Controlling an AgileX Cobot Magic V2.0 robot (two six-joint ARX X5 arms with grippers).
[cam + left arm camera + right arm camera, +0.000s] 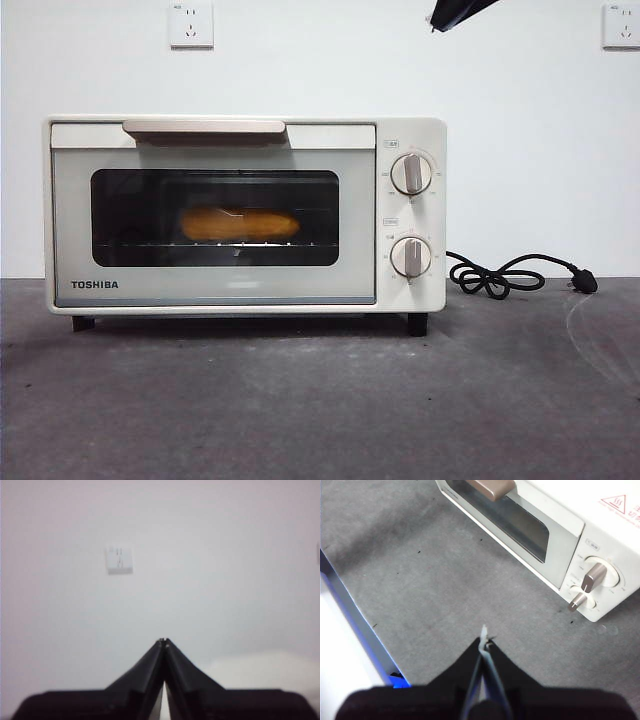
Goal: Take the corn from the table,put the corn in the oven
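The corn (240, 224), yellow-orange, lies on the rack inside the cream-white oven (245, 295), seen through its dark glass door, which is closed. The oven (555, 527) stands on the dark grey table (320, 400). My right gripper (484, 641) hangs shut and empty above the table in front of the oven's knob side. Only a black tip (455, 12) of an arm shows at the top of the front view. My left gripper (163, 641) is shut, holds nothing, and faces the white wall.
The oven's black cord and plug (520, 275) lie coiled on the table to the oven's right. Wall sockets (191, 25) sit high on the white wall. A white, blue-lit edge (350, 625) borders the table in the right wrist view.
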